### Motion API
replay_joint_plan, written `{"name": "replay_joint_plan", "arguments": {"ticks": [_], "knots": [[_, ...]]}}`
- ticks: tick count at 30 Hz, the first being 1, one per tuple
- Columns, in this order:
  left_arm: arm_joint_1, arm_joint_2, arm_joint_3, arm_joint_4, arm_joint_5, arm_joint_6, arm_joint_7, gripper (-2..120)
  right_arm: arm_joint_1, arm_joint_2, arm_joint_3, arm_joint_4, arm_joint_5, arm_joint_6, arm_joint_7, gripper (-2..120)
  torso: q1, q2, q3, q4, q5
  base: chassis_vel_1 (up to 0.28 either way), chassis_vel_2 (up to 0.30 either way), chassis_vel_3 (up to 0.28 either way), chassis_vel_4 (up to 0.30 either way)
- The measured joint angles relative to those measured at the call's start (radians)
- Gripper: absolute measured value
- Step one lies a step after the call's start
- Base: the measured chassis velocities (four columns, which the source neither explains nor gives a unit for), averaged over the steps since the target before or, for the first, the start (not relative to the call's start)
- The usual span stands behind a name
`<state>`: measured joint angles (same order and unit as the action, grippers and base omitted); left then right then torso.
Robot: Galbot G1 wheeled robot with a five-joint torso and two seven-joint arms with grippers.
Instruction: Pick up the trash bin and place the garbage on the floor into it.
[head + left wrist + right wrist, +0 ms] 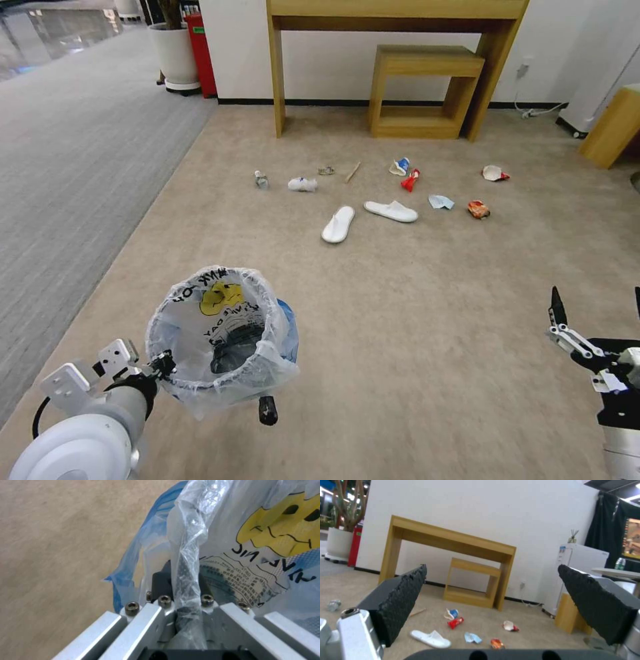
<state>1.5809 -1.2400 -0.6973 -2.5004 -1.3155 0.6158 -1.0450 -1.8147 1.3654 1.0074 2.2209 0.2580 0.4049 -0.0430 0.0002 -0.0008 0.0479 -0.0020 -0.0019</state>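
Over by the robot's left side, the left gripper (pixel 162 365) is clamped on the bagged rim of the trash bin (pixel 223 333); the right gripper (pixel 593 303) hangs spread apart above the floor (pixel 413 320), slippers (pixel 391 211) beyond.

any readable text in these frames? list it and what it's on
Bag lining the trash bin, held by the left gripper: large black letters seen mirrored through the plastic, roughly "NIC" and "DAY"; not surely readable.
Same bag, block of small print below the yellow face: too small to read.
Red box by the planter: green label, blurred.
Cups and snack bag on the floor: print too small.
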Motion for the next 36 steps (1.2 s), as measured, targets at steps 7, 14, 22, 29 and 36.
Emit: {"name": "replay_joint_plan", "arguments": {"ticks": [7,14,22,29,36], "knots": [[0.003,-0.011,0.007,0.000,0.009,0.000,0.000,0,-0.001,-0.004,0.002,-0.002,0.005,0.002,0.000,100,0.000,0.000,0.000,-0.0001,0.0000,-0.282,0.294,0.284,-0.293],[0.005,-0.015,0.009,0.000,0.012,-0.001,0.000,0,-0.002,-0.006,0.003,-0.003,0.006,0.003,-0.001,100,0.000,0.000,0.000,0.0000,0.0000,-0.291,0.277,0.289,-0.287],[0.010,-0.018,0.008,0.000,0.018,-0.001,0.000,0,-0.005,-0.010,0.008,-0.002,0.011,0.007,-0.007,100,0.000,0.000,0.000,0.0000,0.0001,-0.270,0.262,0.275,-0.270],[0.013,-0.022,0.010,0.000,0.023,-0.002,0.000,0,-0.007,-0.013,0.009,-0.004,0.012,0.012,-0.008,100,0.000,0.000,0.000,-0.0001,-0.0001,-0.249,0.292,0.243,-0.285],[0.016,-0.020,0.006,0.001,0.022,-0.002,0.000,0,-0.008,-0.011,0.008,-0.004,0.010,0.012,-0.008,100,0.000,0.000,0.000,-0.0001,-0.0003,-0.153,0.370,0.151,-0.375]]}}
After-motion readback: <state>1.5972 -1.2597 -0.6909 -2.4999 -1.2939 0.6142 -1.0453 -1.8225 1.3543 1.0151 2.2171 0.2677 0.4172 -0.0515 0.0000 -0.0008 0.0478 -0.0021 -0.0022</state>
